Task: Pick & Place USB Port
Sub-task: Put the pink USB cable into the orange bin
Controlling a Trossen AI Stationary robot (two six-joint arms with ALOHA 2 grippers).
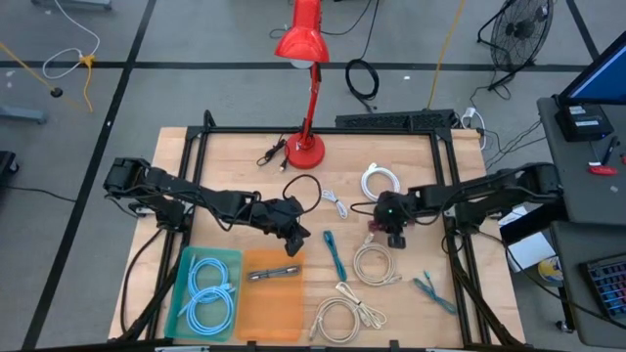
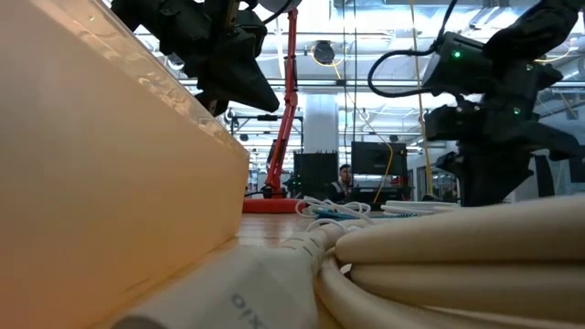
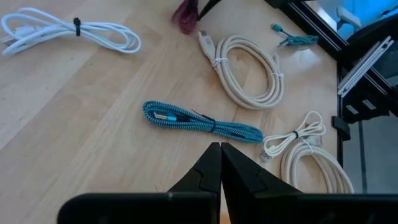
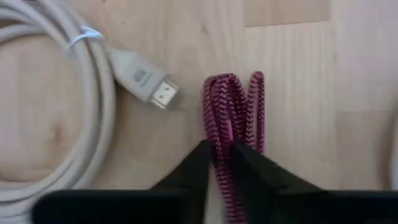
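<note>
Nearest the front edge of the counter (image 1: 245,166) sit a green tray (image 1: 182,284) of light-blue cables and an orange tray (image 1: 279,303) holding one dark cable (image 1: 274,273). Just above the orange tray's far edge hangs the left gripper (image 3: 220,163), its fingers pressed together on nothing. Farther in, right of centre, the right gripper (image 4: 219,160) is down at the counter, its fingers pinching a folded magenta braided cable (image 4: 225,106) that lies beside a cream cable's plug (image 4: 142,77). A red lamp (image 1: 305,147) stands at the back.
</note>
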